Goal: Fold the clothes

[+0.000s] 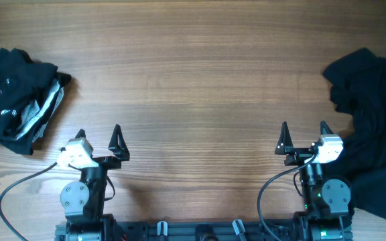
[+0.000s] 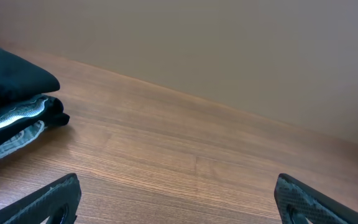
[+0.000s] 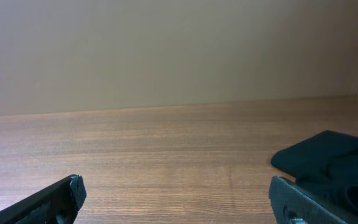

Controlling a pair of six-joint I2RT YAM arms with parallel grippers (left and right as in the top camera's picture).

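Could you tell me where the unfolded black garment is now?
In the overhead view, the black garment lies crumpled on the far right, just beside the right pincer.

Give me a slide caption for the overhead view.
Left end effector and right end effector open; clothes pile at left, black garment at right.

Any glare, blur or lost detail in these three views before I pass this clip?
Overhead: uneven light, glare on the grippers' pale mounts, table grain crisp, but the black garment is too dark to show its folds. Left wrist: folded pile sharp, fingers cropped by the bottom edge. Right wrist: flat light, no glare, the garment shows little detail.
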